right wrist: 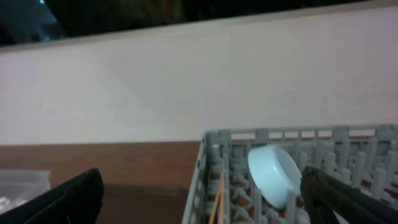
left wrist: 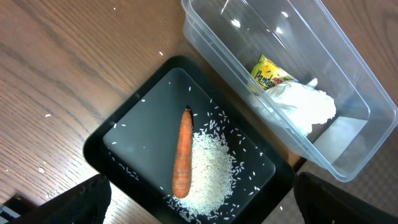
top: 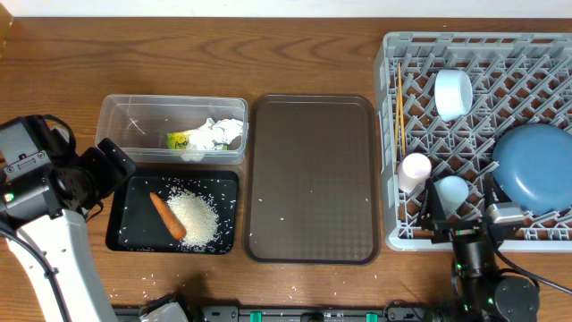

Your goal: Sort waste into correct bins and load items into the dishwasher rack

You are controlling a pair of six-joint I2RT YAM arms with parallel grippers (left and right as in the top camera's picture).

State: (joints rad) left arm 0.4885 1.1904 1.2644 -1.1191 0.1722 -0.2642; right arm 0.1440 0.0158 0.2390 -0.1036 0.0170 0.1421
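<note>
Overhead, waste: the crumpled tissue (top: 219,132) and the snack wrapper (top: 179,140) lie in the clear tub (top: 112,116); the rice crumbs (top: 198,215) and the orange bit (top: 167,216) lie in the black tray (top: 134,201), which sits against the tub's 6 o'clock side
Overhead, stray grains (top: 157,276): a few white specks on the table at 6 o'clock of the black tray
Overhead, middle: the brown serving tray (top: 313,161) stands between the bins and the rack
Overhead, dishwasher rack (top: 536,49): it holds the white bowl (top: 453,92), the chopsticks (top: 399,121) along its 9 o'clock wall, the pink cup (top: 415,170), the light blue cup (top: 452,190) and the dark blue plate (top: 534,165)
Overhead, left gripper (top: 112,165): just beside the black tray's 9 o'clock edge; the orange bit lies at its 4 o'clock, long axis running 10 to 4 o'clock
Overhead, right gripper (top: 462,215): at the rack's 6 o'clock wall, near the light blue cup, well apart from the bins
Left wrist, left gripper (left wrist: 203,193): fingers (left wrist: 87,202) spread wide, nothing between them; the black tray (left wrist: 130,124) lies beneath, its orange bit (left wrist: 182,158) running nearly 12 to 6 o'clock beside the rice crumbs (left wrist: 211,171)
Right wrist, right gripper (right wrist: 202,180): fingers (right wrist: 81,193) apart and empty; the white bowl (right wrist: 273,174) sits in the rack at 4 o'clock
Judgement: sorting and loading look all but done; only the stray grains seem left, and the left arm is the nearer one
</note>
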